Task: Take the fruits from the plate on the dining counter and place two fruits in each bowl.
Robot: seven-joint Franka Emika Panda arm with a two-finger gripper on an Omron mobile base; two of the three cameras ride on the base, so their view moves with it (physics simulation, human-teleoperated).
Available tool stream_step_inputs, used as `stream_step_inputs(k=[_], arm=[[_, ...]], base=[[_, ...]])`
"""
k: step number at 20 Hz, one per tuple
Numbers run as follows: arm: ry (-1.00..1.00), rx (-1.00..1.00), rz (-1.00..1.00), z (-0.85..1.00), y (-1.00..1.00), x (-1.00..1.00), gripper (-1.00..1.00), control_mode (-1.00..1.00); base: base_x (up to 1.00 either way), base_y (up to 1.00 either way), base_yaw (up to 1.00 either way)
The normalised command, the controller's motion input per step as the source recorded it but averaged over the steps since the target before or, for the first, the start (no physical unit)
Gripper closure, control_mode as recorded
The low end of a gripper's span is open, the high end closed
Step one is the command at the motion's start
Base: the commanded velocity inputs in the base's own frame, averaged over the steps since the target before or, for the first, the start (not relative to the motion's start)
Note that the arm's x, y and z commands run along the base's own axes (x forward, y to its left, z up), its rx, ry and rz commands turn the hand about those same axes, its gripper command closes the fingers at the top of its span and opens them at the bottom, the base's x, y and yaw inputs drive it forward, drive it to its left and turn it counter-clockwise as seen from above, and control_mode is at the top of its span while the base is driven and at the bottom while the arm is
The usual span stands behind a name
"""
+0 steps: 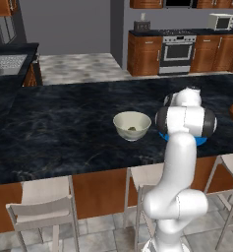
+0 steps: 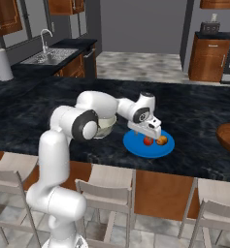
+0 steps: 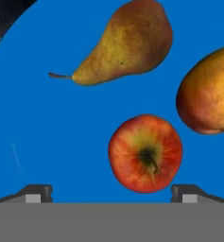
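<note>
Simulated kitchen with a long black marble dining counter over an orange-brown wooden base, pale stools tucked along its near side.

White Franka arm reaching forward and down over a flat bright blue plate that rests on the counter close to the near edge. Gripper hanging low just above the plate, fingers pointing down, no fruit between them. Finger tips spread wide apart at the bottom corners of the hand view, one far left and one far right.

Three fruits lying on the plate, seen from directly above in the hand view: a red apple nearest the fingers, stem hollow facing up, sitting right of the middle of the gap between the tips; a tan pear beyond it, lying on its side with its stem pointing left; an orange round fruit at the right, partly cut off by the edge. All three apart from one another, none touching.

Cream-white deep bowl standing on the counter just left of the plate, with a small dark green fruit lying inside at the bottom.

Brown wooden bowl-like object at the far right of the counter, cut off. Sink with faucet on the far left counter; stove and microwave against the back wall.
</note>
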Motion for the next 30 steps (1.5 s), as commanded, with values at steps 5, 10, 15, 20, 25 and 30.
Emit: stream_step_inputs(k=[5,10,15,20,25,30], arm=[[-0.01,0.0,0.0,-0.03,-0.22,-0.02,-1.0,-1.0],[-0.01,0.0,0.0,0.0,-0.22,-0.01,-1.0,-1.0],[0.0,0.0,0.0,0.0,-0.01,0.0,-1.0,-1.0],[0.0,0.0,0.0,-0.12,0.0,0.0,-1.0,-1.0],[0.0,0.0,0.0,-0.04,0.04,0.0,-1.0,-1.0],[0.0,0.0,0.0,-0.01,0.11,0.0,-1.0,-1.0]], base=[[0.0,0.0,0.0],[0.0,0.0,0.0],[0.0,0.0,0.0],[0.0,0.0,0.0],[0.0,0.0,0.0],[0.0,0.0,0.0]])
